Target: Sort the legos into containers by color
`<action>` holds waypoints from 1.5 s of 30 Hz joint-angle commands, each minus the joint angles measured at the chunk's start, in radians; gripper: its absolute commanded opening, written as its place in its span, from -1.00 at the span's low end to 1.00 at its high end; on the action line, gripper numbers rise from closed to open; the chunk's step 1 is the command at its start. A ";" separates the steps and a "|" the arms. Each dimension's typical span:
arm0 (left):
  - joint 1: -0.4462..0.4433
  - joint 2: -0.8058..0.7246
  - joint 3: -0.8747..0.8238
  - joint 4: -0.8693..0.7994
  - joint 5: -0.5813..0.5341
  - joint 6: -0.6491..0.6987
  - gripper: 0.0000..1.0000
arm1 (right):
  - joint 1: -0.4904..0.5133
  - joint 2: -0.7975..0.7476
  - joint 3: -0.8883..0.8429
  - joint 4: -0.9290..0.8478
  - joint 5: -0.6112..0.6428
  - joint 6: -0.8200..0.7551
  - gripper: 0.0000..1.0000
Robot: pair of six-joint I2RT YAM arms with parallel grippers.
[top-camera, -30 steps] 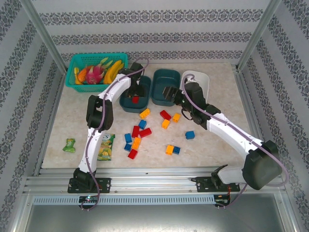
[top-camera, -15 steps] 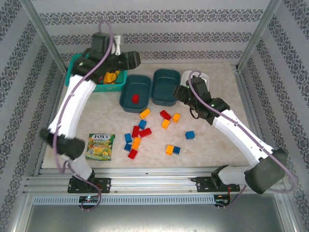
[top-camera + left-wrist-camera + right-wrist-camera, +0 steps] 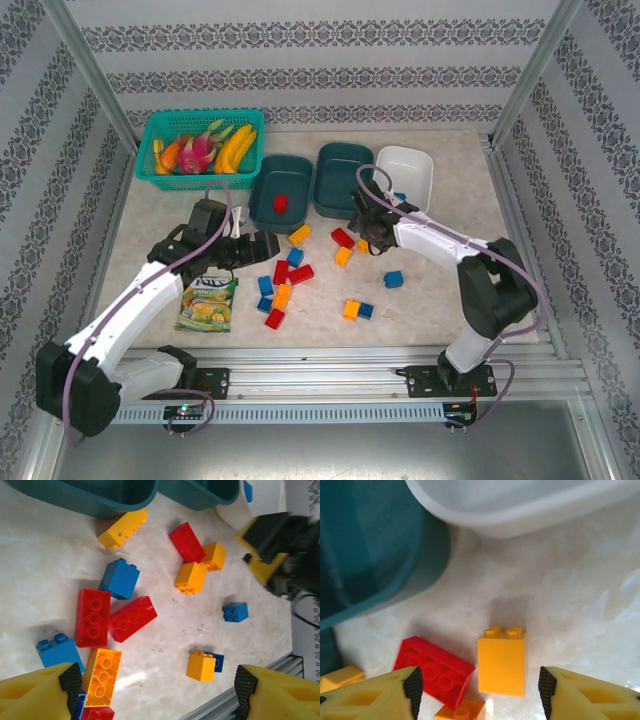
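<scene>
Legos (image 3: 300, 273) red, orange-yellow, blue; teal tubs (image 3: 281, 192), white tub (image 3: 405, 175); table (image 3: 450, 235) seemingly marbled.

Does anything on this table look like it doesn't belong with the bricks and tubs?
Yes: a green-yellow snack packet lies flat left of the scattered bricks. It is a wrapper, not a toy to sort.

Fruit basket (image 3: 190, 181) back left; snack packet (image 3: 210, 305) front left
</scene>
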 commanded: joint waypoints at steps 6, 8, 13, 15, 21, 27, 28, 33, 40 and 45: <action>-0.016 -0.065 -0.017 0.096 -0.032 -0.039 0.64 | -0.043 0.113 0.027 0.002 -0.079 -0.056 0.26; -0.018 -0.065 -0.012 0.094 -0.031 -0.037 0.64 | -0.051 0.117 0.017 0.039 -0.091 -0.090 0.23; -0.021 -0.049 -0.011 0.106 -0.021 -0.039 0.64 | -0.063 0.161 0.043 0.047 -0.133 -0.129 0.13; -0.025 -0.040 -0.007 0.110 -0.020 -0.037 0.64 | -0.071 0.176 0.046 0.036 -0.141 -0.121 0.03; -0.029 -0.008 0.019 0.114 -0.020 -0.030 0.63 | -0.074 0.182 0.044 0.037 -0.137 -0.118 -0.23; -0.035 0.015 0.048 0.131 -0.021 -0.052 0.63 | -0.050 0.085 0.060 -0.066 -0.078 -0.140 -0.52; -0.035 0.026 0.068 0.137 -0.019 -0.064 0.63 | -0.034 0.048 0.067 -0.091 -0.049 -0.158 -0.53; -0.030 0.158 0.255 0.095 -0.038 -0.071 0.64 | 0.024 -0.051 0.140 -0.121 0.030 -0.279 -0.53; 0.011 0.418 0.494 0.008 -0.063 -0.069 0.64 | -0.038 0.221 0.500 -0.120 -0.034 -0.433 -0.51; 0.022 0.553 0.629 -0.003 -0.061 -0.028 0.64 | -0.090 0.513 0.842 -0.226 -0.077 -0.504 -0.50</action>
